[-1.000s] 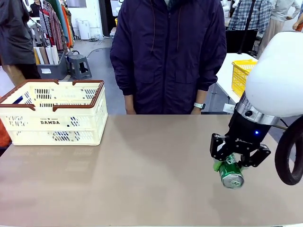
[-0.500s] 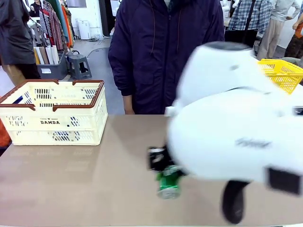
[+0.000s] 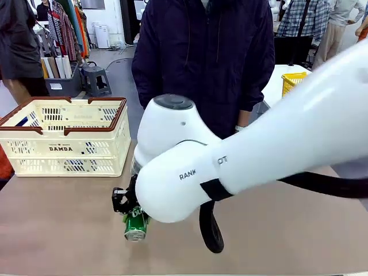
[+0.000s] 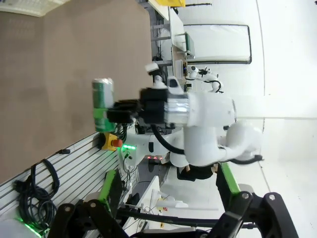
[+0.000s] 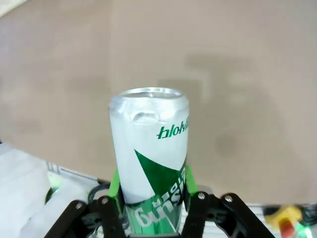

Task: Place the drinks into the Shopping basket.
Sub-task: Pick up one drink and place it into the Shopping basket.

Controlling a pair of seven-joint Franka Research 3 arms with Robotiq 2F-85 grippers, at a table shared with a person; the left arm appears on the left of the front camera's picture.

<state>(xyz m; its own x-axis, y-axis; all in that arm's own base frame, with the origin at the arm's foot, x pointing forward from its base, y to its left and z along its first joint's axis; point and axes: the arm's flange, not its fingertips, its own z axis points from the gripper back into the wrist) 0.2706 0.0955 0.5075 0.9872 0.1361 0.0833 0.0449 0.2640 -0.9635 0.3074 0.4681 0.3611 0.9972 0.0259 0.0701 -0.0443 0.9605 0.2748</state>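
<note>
A green and silver drink can (image 3: 136, 225) hangs just above the table, left of the middle, with my right gripper (image 3: 127, 208) shut on it. In the right wrist view the can (image 5: 148, 148) stands between the green pads (image 5: 115, 184), its silver end up and its lid partly in sight. The cream Shopping basket (image 3: 63, 150) with its brown-red rim stands at the table's far left, beyond and to the left of the can. From the left wrist view I see the can (image 4: 102, 104) held by the right arm, while my left gripper (image 4: 168, 215) stands open and holds nothing.
A person in a dark jacket (image 3: 207, 63) stands at the far side of the table. A yellow mesh basket (image 3: 296, 86) sits on another table at the back right. My right arm's white body (image 3: 241, 161) spans the table from the right.
My right arm has swept from the table's right side across to the left, carrying the green can toward the basket. The grip has not changed.
</note>
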